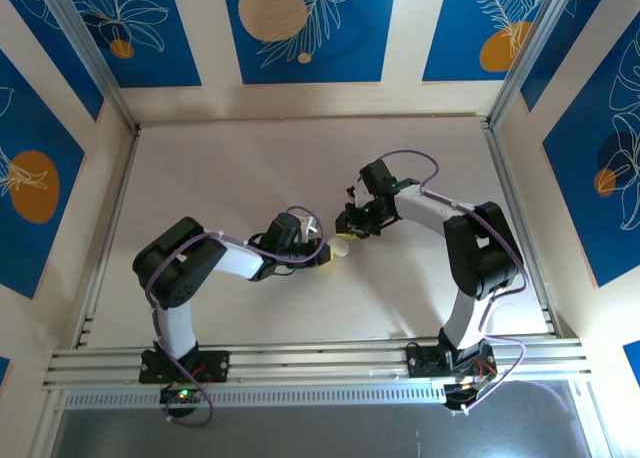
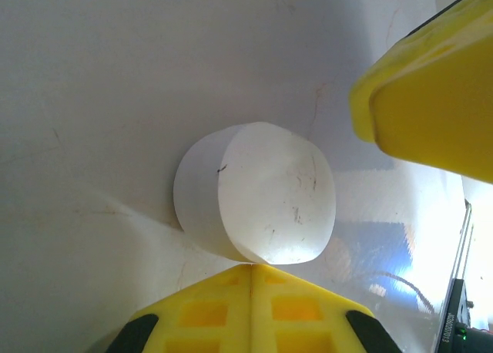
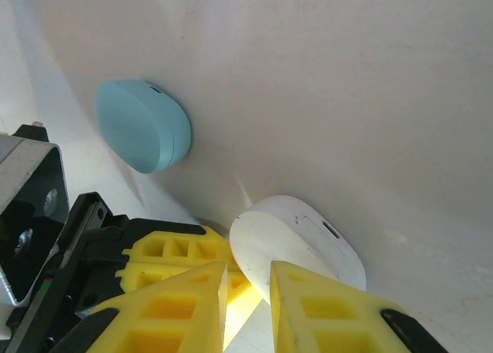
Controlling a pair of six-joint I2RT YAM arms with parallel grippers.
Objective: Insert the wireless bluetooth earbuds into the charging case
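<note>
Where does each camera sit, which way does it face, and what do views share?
Top external: above and behind the arms, looking down on the table; both arms whole, left gripper and right gripper beside the white case.
Left wrist: on the left arm, facing the white case past its shut fingers; a right gripper finger upper right.
Right wrist: on the right arm, facing the white case and a light blue case past its slightly parted fingers.
Shared: all show the white case.
</note>
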